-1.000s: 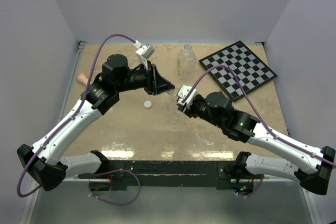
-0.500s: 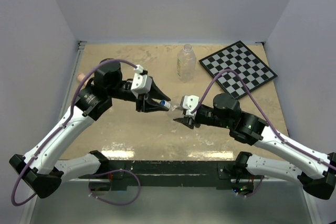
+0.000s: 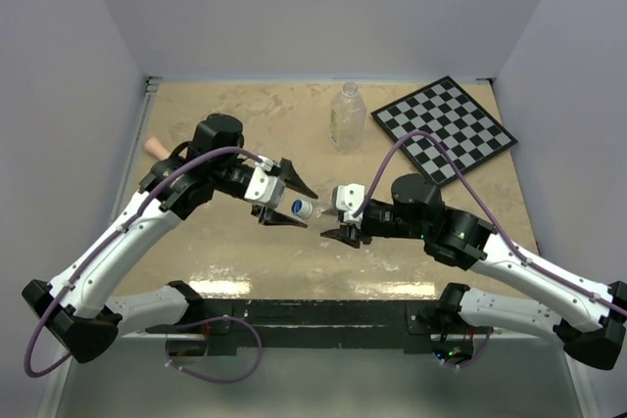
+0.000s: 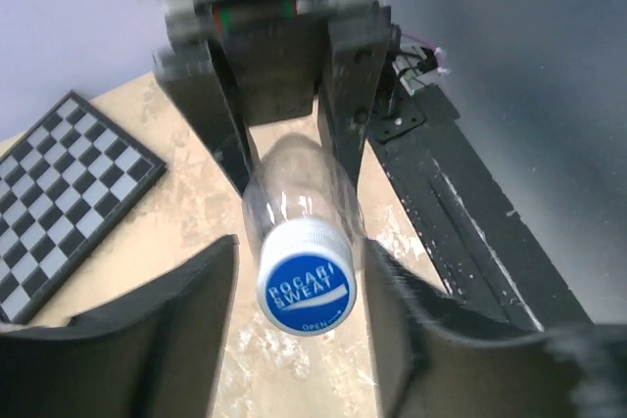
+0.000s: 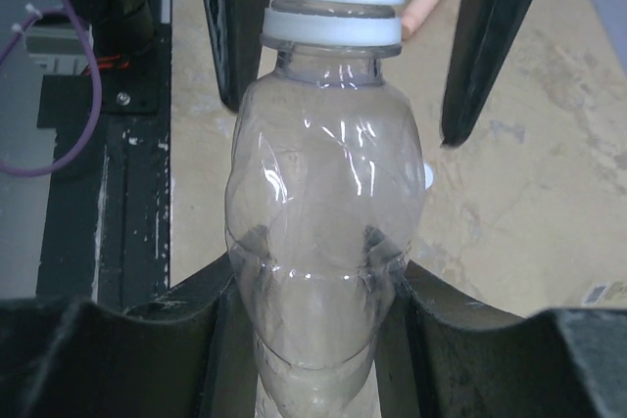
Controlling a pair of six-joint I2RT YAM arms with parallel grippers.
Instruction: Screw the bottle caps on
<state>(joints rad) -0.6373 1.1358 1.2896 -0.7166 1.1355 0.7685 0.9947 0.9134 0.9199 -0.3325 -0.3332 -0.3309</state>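
Blue cap (image 4: 305, 286) sits on the neck of small bottle (image 5: 323, 212), which is held sideways in the air between the arms. Right gripper (image 3: 333, 214) pinches the bottle's body. Left gripper (image 4: 299, 242) is spread, fingers either side of the cap and clear of it.

Risk: the cap may be only part-threaded and drop off, and the thin wall may buckle under the pinch.

Small bottle looks empty. So does big bottle (image 3: 347, 115), which appears uncapped, standing at back of table (image 3: 235, 124).

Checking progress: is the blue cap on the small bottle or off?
On. The blue cap sits over the neck of the small bottle; the left gripper stands open around it. Tightness: cannot tell.
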